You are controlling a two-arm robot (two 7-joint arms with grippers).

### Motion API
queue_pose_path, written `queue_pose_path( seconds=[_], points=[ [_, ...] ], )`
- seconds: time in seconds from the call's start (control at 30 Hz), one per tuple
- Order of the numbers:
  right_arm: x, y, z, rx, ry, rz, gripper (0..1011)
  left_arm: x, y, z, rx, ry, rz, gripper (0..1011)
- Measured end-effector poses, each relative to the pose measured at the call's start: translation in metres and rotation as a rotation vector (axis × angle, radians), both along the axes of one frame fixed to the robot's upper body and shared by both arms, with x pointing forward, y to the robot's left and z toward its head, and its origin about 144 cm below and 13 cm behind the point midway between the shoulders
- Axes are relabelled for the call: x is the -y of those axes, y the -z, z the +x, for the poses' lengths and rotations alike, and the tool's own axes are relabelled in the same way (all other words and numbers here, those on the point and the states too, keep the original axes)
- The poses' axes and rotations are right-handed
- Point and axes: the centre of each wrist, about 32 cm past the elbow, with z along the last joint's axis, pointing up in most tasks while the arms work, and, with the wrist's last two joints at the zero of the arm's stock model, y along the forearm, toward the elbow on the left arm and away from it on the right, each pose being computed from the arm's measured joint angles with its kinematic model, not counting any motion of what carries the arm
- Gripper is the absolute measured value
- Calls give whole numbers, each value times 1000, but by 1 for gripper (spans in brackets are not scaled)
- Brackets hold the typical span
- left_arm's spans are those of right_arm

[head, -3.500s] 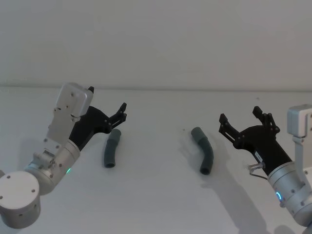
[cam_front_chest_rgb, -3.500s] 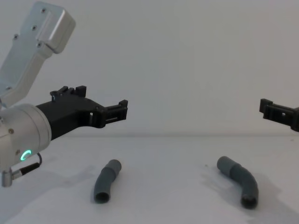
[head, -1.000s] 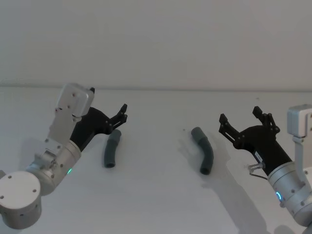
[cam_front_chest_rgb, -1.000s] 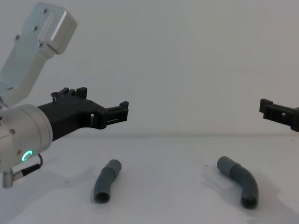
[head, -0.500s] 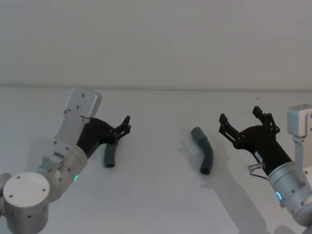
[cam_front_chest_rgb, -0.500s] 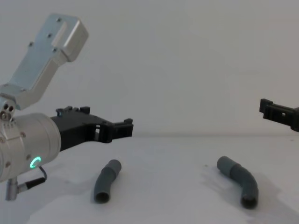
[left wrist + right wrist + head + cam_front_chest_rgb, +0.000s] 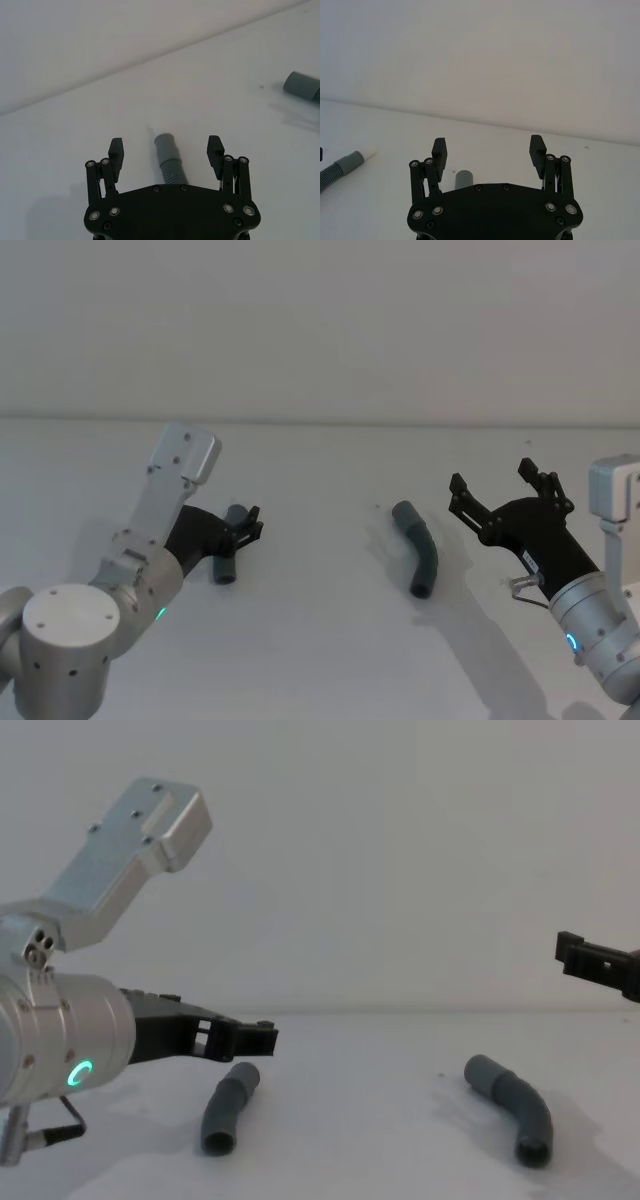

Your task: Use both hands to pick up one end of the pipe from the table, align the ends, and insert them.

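Black left claw (image 7: 250,527) is held spread wide, low over the left pipe piece (image 7: 228,1108), with its far cuff (image 7: 164,145) framed between the fingers. Right claw (image 7: 495,480) is held equally spread, raised, right of the right pipe piece (image 7: 420,552). Both pieces are laid well apart on the white desk (image 7: 320,640).

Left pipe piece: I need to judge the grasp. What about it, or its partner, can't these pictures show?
Head view: left pipe piece, its middle partly behind the left claw.
Left wrist view: its near part under the claw's body.
Right wrist view: right pipe piece, mostly behind the right claw.
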Motion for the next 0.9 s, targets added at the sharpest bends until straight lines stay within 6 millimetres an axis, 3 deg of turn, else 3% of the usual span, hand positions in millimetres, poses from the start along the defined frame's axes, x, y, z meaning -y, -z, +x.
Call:
queue_pose_path(
  seconds=[0.43, 0.9],
  points=[
    [0, 0, 0, 0, 0, 0, 1000, -2, -8, 4, -81, -37, 15, 1001],
    [0, 0, 0, 0, 0, 0, 1000, -4, 2, 13, -153, -36, -28, 1001]
  ],
)
